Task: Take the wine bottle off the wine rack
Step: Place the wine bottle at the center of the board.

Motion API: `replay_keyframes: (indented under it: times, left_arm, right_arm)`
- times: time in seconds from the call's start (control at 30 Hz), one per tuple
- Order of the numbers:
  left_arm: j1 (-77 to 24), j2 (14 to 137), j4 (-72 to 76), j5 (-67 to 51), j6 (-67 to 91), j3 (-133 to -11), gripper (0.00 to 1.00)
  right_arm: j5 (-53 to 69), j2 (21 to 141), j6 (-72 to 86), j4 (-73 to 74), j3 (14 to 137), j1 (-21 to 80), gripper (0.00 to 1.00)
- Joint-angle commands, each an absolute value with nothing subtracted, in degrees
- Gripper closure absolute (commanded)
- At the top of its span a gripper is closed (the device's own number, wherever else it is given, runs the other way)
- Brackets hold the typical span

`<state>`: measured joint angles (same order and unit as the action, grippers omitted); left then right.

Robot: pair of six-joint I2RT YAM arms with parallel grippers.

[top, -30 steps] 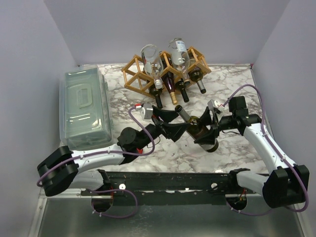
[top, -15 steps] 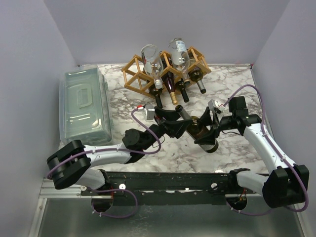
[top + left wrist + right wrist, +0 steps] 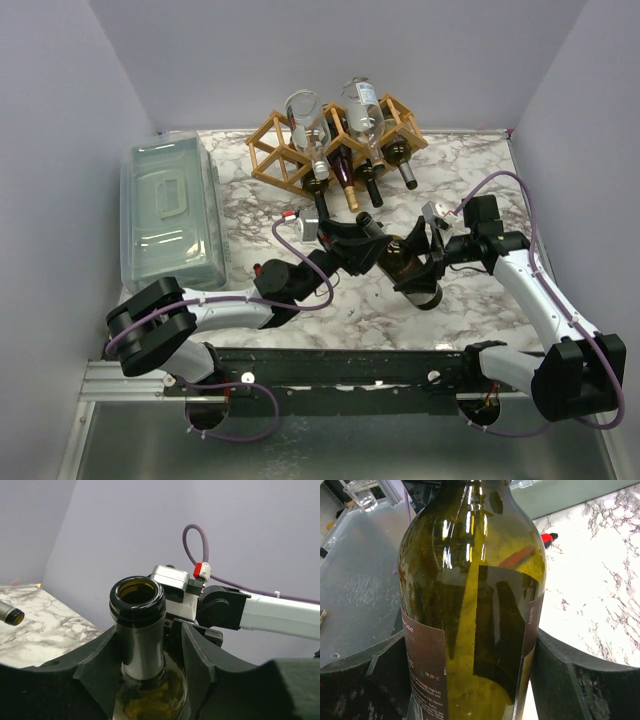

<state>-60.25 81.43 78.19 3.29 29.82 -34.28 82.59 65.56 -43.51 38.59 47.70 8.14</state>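
Right gripper [image 3: 472,680] clamped the dark-green glass wine bottle [image 3: 470,580] by its body; left gripper [image 3: 145,665] flanked the neck, grip unconfirmed; I judged it heavy, slick.

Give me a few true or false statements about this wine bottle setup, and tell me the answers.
1. The right jaws grip the green bottle by its body. True.
2. The left jaws sit on either side of its neck. True.
3. The green bottle is corked. False: its mouth is open.
4. The rack is empty. False: several bottles lie in it.
5. A clear bin stands on the left of the table in the top view. True.
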Motion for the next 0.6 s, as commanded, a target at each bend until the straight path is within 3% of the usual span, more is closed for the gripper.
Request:
replay_keyframes:
  times: [0.0,0.1,0.2,0.27,0.3,0.4,0.47,0.57]
  left_arm:
    - [-60.6,82.7,81.7,3.5,30.7,-35.6,0.54]
    - [-60.6,83.4,82.1,3.1,31.0,-35.9,0.72]
    - [-60.6,83.9,82.3,1.9,30.8,-36.4,0.98]
    - [-60.6,84.0,82.3,1.4,30.6,-36.3,1.0]
    - [-60.6,83.9,82.3,1.2,30.2,-36.2,1.0]
    - [-60.5,83.3,82.2,1.0,29.1,-35.7,1.0]
    - [-60.2,82.6,80.3,0.9,29.1,-35.8,1.0]
    - [-59.3,80.9,75.0,0.0,30.0,-36.8,1.0]
  right_arm:
    - [87.6,65.2,-42.9,36.9,47.6,7.9,0.87]
    - [87.5,65.2,-42.9,36.8,47.6,7.9,0.87]
    - [86.9,65.1,-43.0,36.9,47.4,7.9,0.86]
    - [86.6,64.8,-43.0,36.8,47.4,7.9,0.84]
    - [86.6,64.8,-43.0,36.9,47.3,7.9,0.79]
    - [86.3,64.5,-43.2,37.2,47.2,7.9,0.41]
    - [85.3,64.3,-44.8,38.4,47.3,7.9,0.22]
    - [84.1,63.8,-45.5,39.4,47.6,7.9,0.13]
